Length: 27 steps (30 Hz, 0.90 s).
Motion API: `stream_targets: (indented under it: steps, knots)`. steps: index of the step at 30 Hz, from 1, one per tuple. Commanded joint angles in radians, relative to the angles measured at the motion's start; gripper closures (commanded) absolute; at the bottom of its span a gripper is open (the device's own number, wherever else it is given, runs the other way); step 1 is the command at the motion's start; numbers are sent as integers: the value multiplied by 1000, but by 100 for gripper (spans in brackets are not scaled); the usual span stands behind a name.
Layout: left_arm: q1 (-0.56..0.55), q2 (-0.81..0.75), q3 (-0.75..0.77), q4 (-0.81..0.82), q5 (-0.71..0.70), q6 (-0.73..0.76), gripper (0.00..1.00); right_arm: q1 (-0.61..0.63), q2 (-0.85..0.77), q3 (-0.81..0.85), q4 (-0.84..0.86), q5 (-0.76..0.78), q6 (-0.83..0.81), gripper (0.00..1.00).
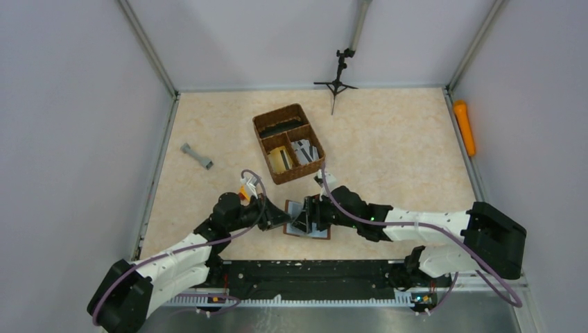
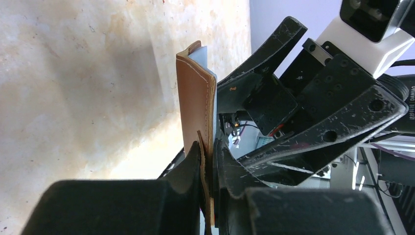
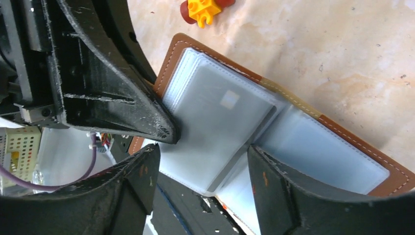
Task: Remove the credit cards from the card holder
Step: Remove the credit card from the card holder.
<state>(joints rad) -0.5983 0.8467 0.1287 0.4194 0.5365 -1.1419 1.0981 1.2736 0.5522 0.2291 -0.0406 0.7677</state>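
Right wrist view: the card holder (image 3: 313,147) is held open above the table (image 3: 342,54) directly ahead of the right gripper (image 3: 203,164), whose jaws gape wide astride the sleeved credit cards (image 3: 220,110), gripping nothing; the left gripper (image 2: 209,159), equally near, is clenched on 1 of its flaps, holding it upright

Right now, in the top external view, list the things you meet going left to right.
Grey dumbbell-shaped piece → yellow toy → card holder → orange cylinder. Woven basket and tripod overlap the holder's span, so omitted.
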Motion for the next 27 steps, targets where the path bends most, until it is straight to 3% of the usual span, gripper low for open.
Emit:
stream_targets:
  steps: [1, 6, 10, 17, 23, 27]
  knots:
    - [1, 3, -5, 203, 55, -61, 92, 17, 3, 41, 1, 15, -11, 35]
    - [0, 19, -18, 280, 79, -97, 87, 27, -6, 46, -12, 32, -13, 39]
    - [-1, 23, -23, 330, 95, -116, 78, 30, -14, 45, -16, 36, -13, 50]
    - [-5, 28, -32, 367, 105, -136, 78, 35, -41, 38, -11, 66, -5, 69]
    - [-5, 0, -34, 296, 77, -106, 90, 34, -86, 35, -99, 147, -3, 70]
    - [-6, -54, -39, 228, 40, -88, 97, 33, -120, 51, -230, 243, -14, 60]
